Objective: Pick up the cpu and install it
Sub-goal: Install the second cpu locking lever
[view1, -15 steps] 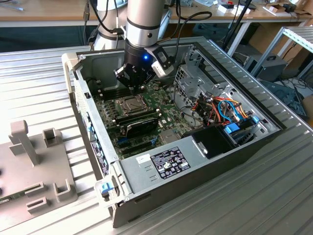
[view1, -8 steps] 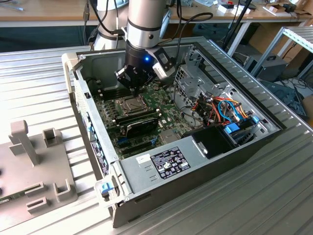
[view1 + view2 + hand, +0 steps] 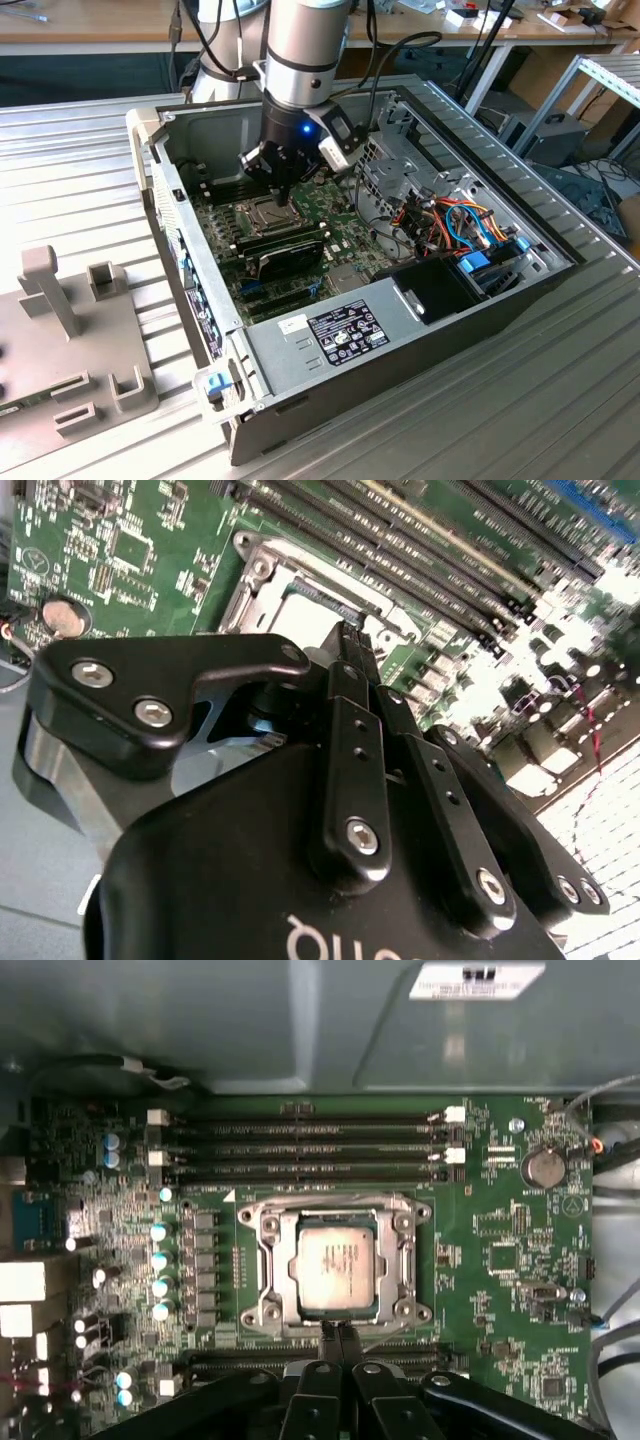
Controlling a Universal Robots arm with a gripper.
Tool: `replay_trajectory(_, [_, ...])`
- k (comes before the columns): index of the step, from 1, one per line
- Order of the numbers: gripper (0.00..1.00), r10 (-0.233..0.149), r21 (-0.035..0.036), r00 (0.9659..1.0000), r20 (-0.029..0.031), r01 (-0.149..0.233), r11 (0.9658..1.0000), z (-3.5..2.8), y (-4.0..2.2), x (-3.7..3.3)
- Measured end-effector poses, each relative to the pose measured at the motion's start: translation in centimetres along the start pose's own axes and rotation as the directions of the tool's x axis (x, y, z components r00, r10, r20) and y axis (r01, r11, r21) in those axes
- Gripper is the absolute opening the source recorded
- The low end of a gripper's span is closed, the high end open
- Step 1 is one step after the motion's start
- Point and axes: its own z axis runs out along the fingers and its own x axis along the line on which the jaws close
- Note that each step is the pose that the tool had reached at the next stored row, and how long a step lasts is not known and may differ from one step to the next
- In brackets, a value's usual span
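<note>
— Cpu (image 3: 338, 1268): where?

— Lying flat inside the socket (image 3: 262, 1222) on the green motherboard (image 3: 500, 1260), ringed by the metal frame, silvery top showing. Cannot tell whether fully seated or whether the frame is latched.

— Starting from the exterior view's left, then?

— Grey holder block (image 3: 60, 330) on the ribbed tabletop (image 3: 90, 170), well apart from the work. Next, the open computer case (image 3: 165, 220). Further along, arm reaching down into it, jaws low over the socket.

— State of the jaws?

— Pressed together, tips touching, nothing between them. Clear in both wrist views. Tips above the socket, over the chip and inside the frame's outline.

— And toward the exterior view's right?

— Drive cage, then a tangle of coloured cables (image 3: 455, 220), near the arm's body but not touching.

— Likely trouble?

— Probably three things. Dropping lower with tips this close: could strike the frame or scrape the chip. Drifting sideways over the chip: could nudge it crooked in its seat and, if pressed, bend the contacts beneath. Swinging wide on the way out: could snag those cables or clip the case wall.
</note>
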Motion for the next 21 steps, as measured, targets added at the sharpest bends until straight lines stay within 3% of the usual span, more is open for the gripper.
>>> replay_trajectory(2, [0.11,0.0,-0.0001,1.0,0.0001,0.0,1.0,0.0,-0.43,0.02])
replay_trajectory(9, [0.11,0.0,-0.0001,1.0,0.0003,0.0,1.0,0.03,-0.52,1.18])
replay_trajectory(17, [0.11,0.0,-0.0001,1.0,0.0003,0.0,1.0,0.03,-1.08,1.33])
replay_trajectory(21, [0.11,0.0,-0.0001,1.0,0.0003,0.0,1.0,0.05,-1.1,1.95])
